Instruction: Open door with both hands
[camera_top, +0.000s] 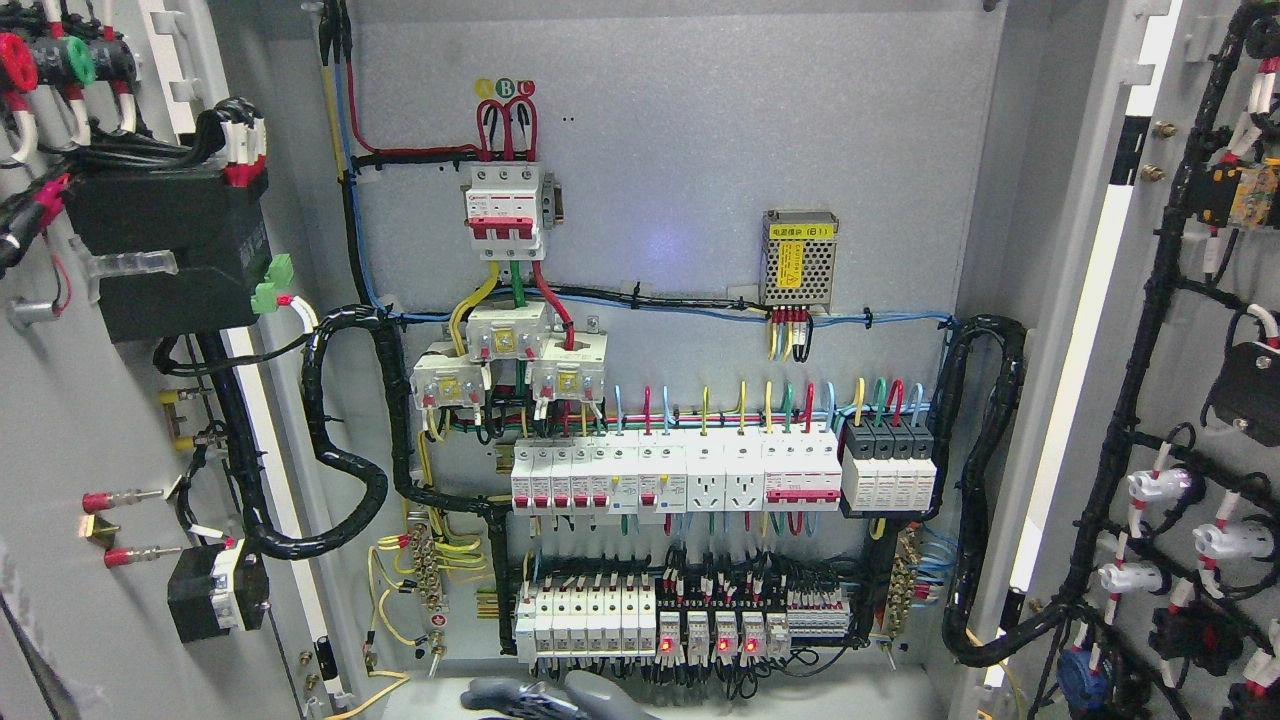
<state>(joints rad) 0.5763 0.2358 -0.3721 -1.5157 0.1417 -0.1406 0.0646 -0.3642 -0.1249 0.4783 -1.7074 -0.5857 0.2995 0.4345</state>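
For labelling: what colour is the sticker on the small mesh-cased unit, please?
Yellow, on the power supply; head view.

Grey cabinet, red-lit relays

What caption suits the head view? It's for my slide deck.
Both cabinet doors swung open, exposing breakers and wiring; a robot hand barely visible at bottom edge.

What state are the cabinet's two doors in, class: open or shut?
Open. The left door and right door are swung outward, showing their wired inner faces and the breaker panel between them.
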